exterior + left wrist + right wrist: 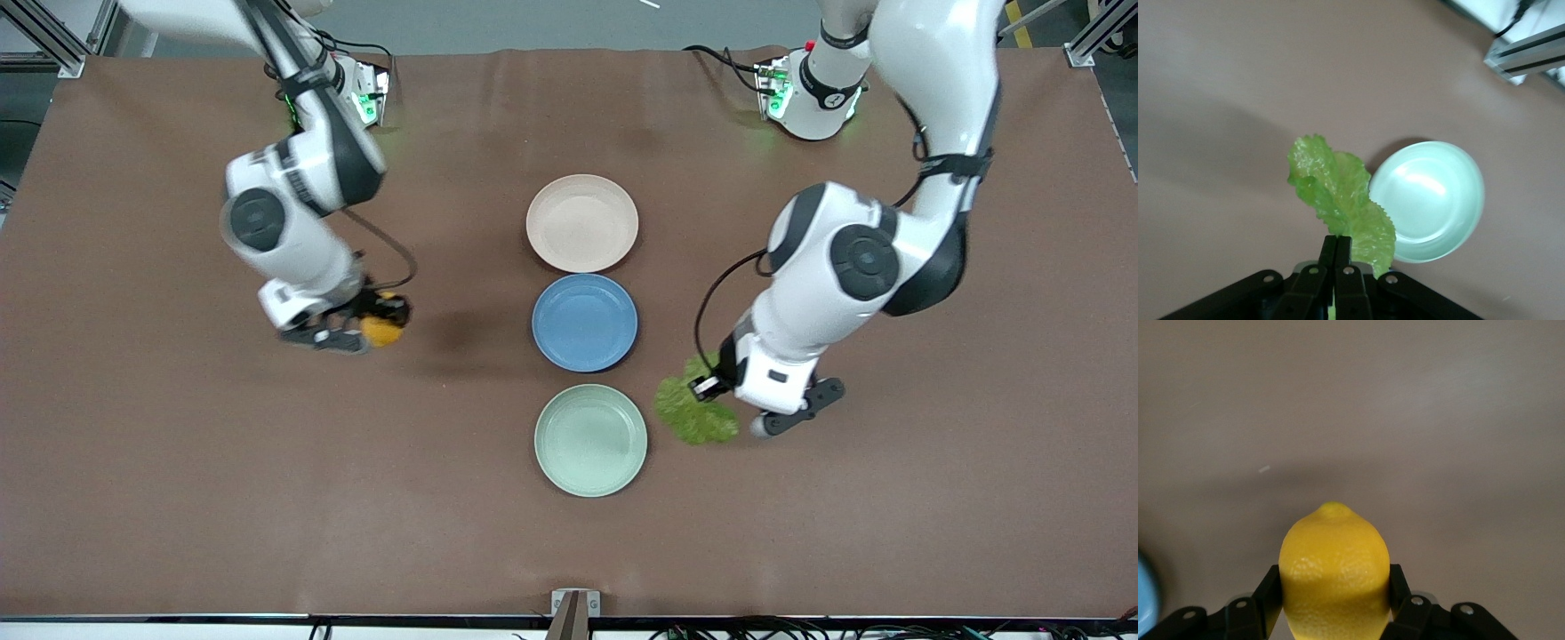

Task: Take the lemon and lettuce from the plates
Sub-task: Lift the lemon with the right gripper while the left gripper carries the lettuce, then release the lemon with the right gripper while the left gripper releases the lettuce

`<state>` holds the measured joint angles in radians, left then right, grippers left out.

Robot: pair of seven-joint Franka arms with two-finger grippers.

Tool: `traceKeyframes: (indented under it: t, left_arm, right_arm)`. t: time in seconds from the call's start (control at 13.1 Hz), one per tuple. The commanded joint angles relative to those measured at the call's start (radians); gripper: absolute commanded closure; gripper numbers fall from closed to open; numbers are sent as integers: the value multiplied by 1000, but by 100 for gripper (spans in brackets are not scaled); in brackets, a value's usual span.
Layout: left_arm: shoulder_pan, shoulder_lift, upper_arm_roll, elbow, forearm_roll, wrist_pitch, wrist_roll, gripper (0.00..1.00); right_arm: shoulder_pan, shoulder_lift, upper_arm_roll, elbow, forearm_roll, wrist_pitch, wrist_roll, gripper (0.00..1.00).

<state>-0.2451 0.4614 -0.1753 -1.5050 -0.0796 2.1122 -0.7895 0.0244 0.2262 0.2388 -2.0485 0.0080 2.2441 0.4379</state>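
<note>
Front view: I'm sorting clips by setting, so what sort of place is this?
Most likely a robotics lab bench rather than a kitchen: two white arms are bolted to a table under a plain brown cover, aluminium framing stands at its corners, and cables run along its edge. The three plates hold no food.

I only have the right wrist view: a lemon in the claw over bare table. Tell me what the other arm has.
Observer: The left claw is shut on the lettuce, pinching its stem end.
Operator: Give me its position.
Observer: It is over the table beside the green plate, toward the left arm's end.
Operator: Report the plates.
Observer: The beige plate, blue plate and green plate all sit bare in a row.
</note>
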Motion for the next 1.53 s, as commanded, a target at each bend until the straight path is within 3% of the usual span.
traceKeyframes:
  t: [0.0,0.31,0.61,0.76,1.15,1.22,1.3,1.38,1.45]
  left_arm:
    - [125,-174,-61,-295,-11,28,184,100]
    - [196,-242,-64,-600,-11,277,343,100]
    - [266,-231,-64,-817,-8,542,502,100]
    - [286,-205,-62,-854,-5,598,545,100]
    - [340,-181,-62,-854,1,595,677,95]
    - [340,-181,-62,-851,1,594,681,76]
    - [340,-188,-62,-845,1,591,679,32]
    - [340,-202,-62,-842,1,580,684,0]
    - [340,-234,-62,-837,1,544,684,0]
  right_arm:
    - [-107,-1,24,-21,18,2,-98,100]
    - [-227,42,22,-30,15,12,-264,100]
    - [-278,114,22,-30,10,70,-324,100]
    - [-271,157,22,-30,10,104,-326,100]
    - [-253,214,24,-30,10,140,-326,100]
    - [-251,225,24,-30,9,141,-326,99]
    - [-248,229,24,-28,10,141,-326,99]
    - [-247,237,24,-28,9,141,-326,98]
    - [-247,246,24,-25,9,141,-326,96]
